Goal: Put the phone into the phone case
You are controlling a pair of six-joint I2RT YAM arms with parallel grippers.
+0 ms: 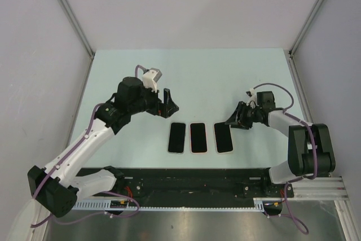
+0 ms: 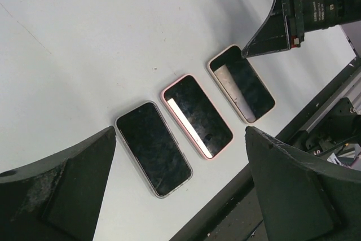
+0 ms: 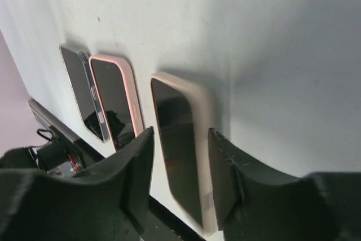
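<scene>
Release stage: right gripper [image 1: 229, 122], jaws parted about the beige case [image 1: 224, 137] near the front edge; left gripper [image 1: 168, 104] open; next, probably move the right gripper away from the phone [image 1: 176, 137]

No words or numbers can be read anywhere. The only writing is a short line of tiny white print on the black wrist part of the right arm [image 2: 324, 8], seen from the left wrist camera. It is too small and blurry to make out.
</scene>
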